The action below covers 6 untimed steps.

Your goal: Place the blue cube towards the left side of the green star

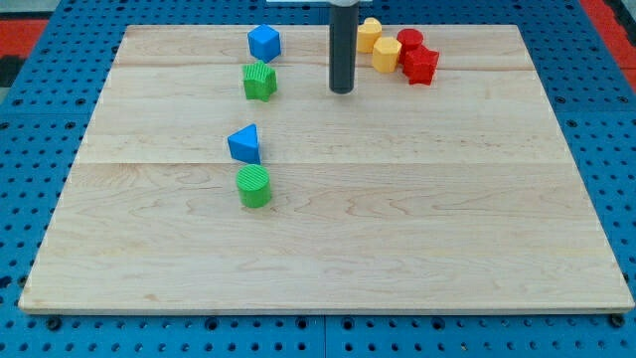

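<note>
- Lower centre-left: green cylinder [254, 186], with the blue triangular block [244, 144] just above it; neither concerns the task.
- Upper centre: my tip [342, 90] rests on the wooden board [397, 229], right of the green star [259, 81], touching nothing; the rod has no claw to open or close.
- Upper left-centre: blue cube [263, 42] sits directly above the star, not left; I judge the push undone.
- Top right: yellow and red blocks [397, 52] clustered.

Straight dark grey rod, smooth and cylindrical, paler collar at its upper end, my tip [342, 91] flat-ended
</note>
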Tool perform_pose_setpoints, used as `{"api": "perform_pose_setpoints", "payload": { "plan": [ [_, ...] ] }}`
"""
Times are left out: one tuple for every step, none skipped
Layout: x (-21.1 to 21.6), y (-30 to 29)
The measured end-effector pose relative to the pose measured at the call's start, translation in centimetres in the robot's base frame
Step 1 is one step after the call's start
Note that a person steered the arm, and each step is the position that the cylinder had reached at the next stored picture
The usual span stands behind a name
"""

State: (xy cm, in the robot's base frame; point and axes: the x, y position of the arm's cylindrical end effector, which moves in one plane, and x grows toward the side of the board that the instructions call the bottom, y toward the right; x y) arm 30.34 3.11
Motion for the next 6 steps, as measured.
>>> {"api": "perform_pose_setpoints", "payload": {
  "plan": [
    [-5.7, -2.8],
    [-9.5, -5.8],
    [-9.3, -11.7],
    [-6.6, -16.2],
    [-6.8, -18.5],
    [-5.8, -19.8]
  ]
}}
